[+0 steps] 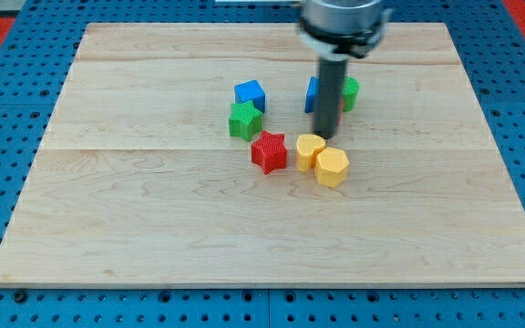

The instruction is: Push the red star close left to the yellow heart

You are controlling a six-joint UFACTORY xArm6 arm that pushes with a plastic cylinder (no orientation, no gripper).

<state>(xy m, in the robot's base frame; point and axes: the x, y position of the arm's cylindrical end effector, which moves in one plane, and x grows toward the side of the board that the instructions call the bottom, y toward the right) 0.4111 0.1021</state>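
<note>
The red star (269, 151) lies near the middle of the wooden board, just left of the yellow heart (310, 149), with a narrow gap between them. A yellow hexagon (332, 167) touches the heart at its lower right. My tip (324, 136) stands just above the heart's upper right edge, to the right of the star. The rod partly hides a blue block (313, 94) behind it.
A green star (243, 120) sits up-left of the red star, with a blue cube (250, 94) just above it. A green block (349, 92) shows right of the rod. The board (153, 228) ends in a blue pegboard surround.
</note>
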